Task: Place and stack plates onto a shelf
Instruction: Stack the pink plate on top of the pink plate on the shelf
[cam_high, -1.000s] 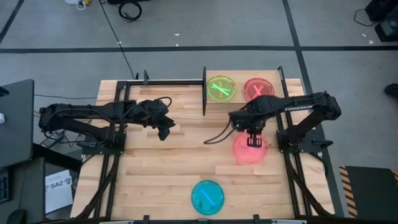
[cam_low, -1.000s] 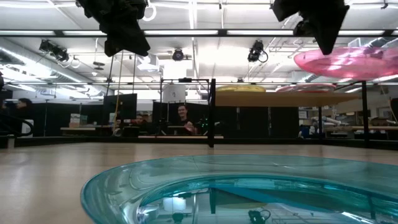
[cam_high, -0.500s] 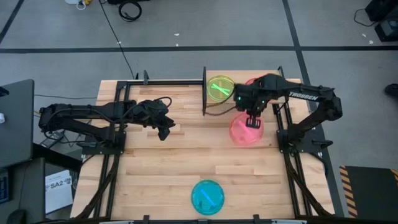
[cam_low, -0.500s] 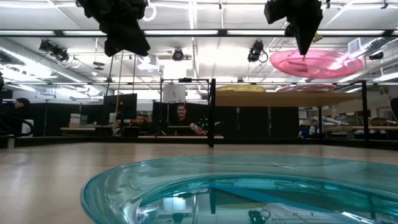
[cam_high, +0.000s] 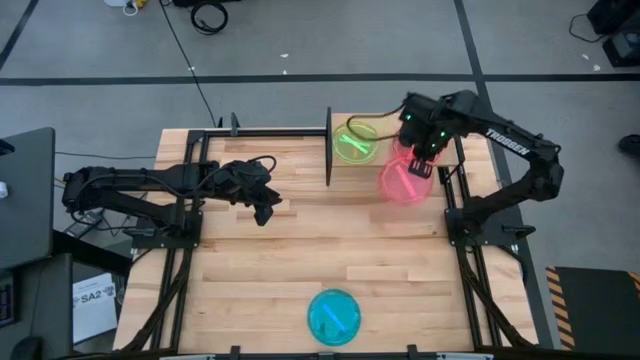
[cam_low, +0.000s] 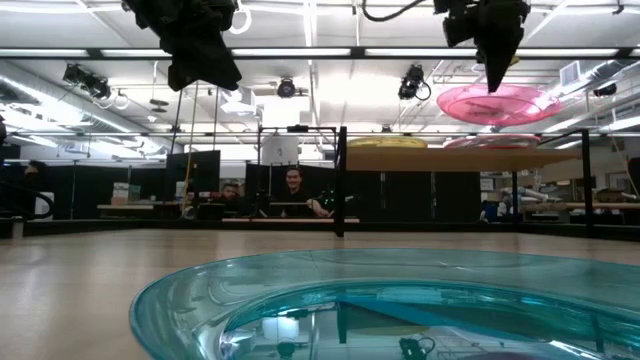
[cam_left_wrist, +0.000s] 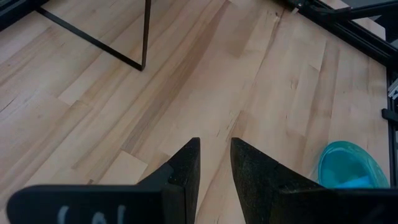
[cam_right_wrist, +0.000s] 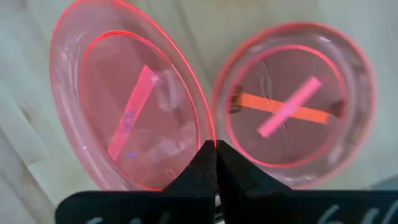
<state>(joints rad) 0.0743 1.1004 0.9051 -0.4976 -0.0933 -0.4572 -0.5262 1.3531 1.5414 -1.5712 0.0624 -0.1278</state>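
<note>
My right gripper (cam_high: 419, 166) pinches pink plate (cam_high: 404, 181) rim, hovering at shelf (cam_low: 440, 157) at 1 o'clock. Shelf carries green plate (cam_high: 355, 142), pink stack (cam_right_wrist: 291, 106). Teal plate (cam_high: 333, 316) left on counter (cam_high: 260, 260), 6 o'clock.

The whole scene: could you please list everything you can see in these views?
held plate: one, pink, in the air by the shelf's right end
shelf stack: apparently two plates, a pink stripe crossing an orange one, shelf's right end
green plate: one or a stack, cannot tell, shelf's left end
teal plate: one, near the table's front edge
shelf: one, light wood on black posts, back of the table
table: one, light wood
people: a few, in the room behind
right tool: shut on the held plate's rim
left tool: open, empty, over the table's left half
</note>
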